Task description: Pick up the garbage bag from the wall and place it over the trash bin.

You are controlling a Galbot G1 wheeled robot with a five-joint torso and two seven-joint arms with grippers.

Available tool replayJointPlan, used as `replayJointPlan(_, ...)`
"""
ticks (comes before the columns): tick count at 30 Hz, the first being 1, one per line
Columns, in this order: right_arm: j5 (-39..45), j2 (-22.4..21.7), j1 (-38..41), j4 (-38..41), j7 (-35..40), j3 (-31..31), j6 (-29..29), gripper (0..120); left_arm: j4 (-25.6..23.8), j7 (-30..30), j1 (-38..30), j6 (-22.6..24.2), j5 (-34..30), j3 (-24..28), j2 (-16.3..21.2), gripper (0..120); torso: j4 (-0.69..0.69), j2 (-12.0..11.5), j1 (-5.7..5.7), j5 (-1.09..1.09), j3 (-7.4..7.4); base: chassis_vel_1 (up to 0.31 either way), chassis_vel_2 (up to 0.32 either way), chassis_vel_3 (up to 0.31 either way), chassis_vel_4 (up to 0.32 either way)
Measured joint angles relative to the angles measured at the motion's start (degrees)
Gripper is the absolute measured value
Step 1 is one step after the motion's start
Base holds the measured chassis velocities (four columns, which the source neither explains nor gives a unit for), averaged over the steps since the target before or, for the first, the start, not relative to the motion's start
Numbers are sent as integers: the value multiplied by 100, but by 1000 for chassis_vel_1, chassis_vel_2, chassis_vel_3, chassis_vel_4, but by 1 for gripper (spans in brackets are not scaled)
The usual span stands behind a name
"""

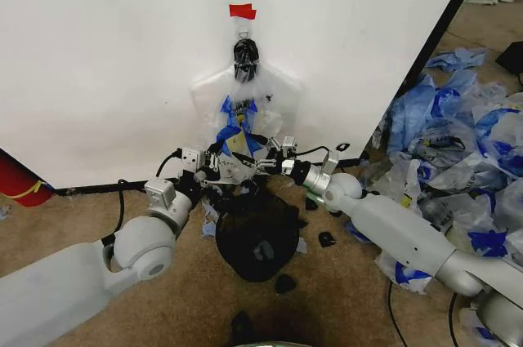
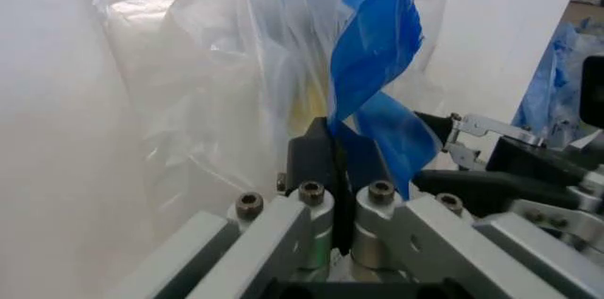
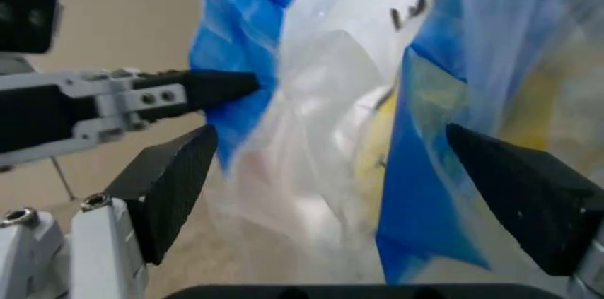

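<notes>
Garbage bag (image 1: 242, 114) hangs flat against the white wall (image 1: 98, 53), gathered into a dark knot on a hook just under a strip of red tape (image 1: 242, 11). Blue handles trail down the front of the bag

Trash bin (image 1: 255, 229) sits on the carpet directly below the bag, upright, seen from above, mouth partly open to view

Left gripper (image 1: 214, 161) is at the bag's lower edge, left of its centre line. Its wrist view shows the fingers pinched together on a blue handle strip (image 2: 373, 66), film bunched between the pads

Right gripper (image 1: 270, 151) is at the same lower edge, right of centre, near the left one. Fingers spread wide, one either side of a fold of bag and blue strip (image 3: 415, 193), nothing clamped yet

Handling judgement: thin film, near weightless, limp, clings and slides, and will likely tear if yanked against the hook. The doubled blue handle band looks the strongest place to hold; plain film would probably slip out

Loose blue-and-white bags (image 1: 458, 135) are heaped to the right of the bag, well apart from it
</notes>
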Motion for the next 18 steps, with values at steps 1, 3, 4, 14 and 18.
replayJointPlan(1, -24, -11, -1, -2, 41, -1, 0, 90, 0, 0, -3, -1, 3, 5, -3, 0, 0, 0, 0, 0, 0, 0, 0, 0, 0)
replayJointPlan(3, -77, -27, -1, -17, 164, -12, -1, 87, 2, 2, -6, -4, 11, 12, -7, 0, -1, 0, 0, 0, 0, 0, 0, 0, 0)
replayJointPlan(4, -77, -27, -1, -17, 164, -12, -1, 87, 2, 2, -6, -4, 11, 12, -7, 0, -1, 0, 0, 0, 0, 0, 0, 0, 0)
replayJointPlan(14, -282, -31, 26, -44, 594, -92, -43, 67, -14, 11, 73, -41, 88, 21, -14, 0, 0, 0, 0, 0, 0, 0, 0, 0, 0)
replayJointPlan(18, -320, -39, 45, -40, 709, -110, -49, 53, -55, 19, 143, -62, 116, -10, 10, 0, 0, 0, 0, 0, 0, 0, 0, 0, 0)
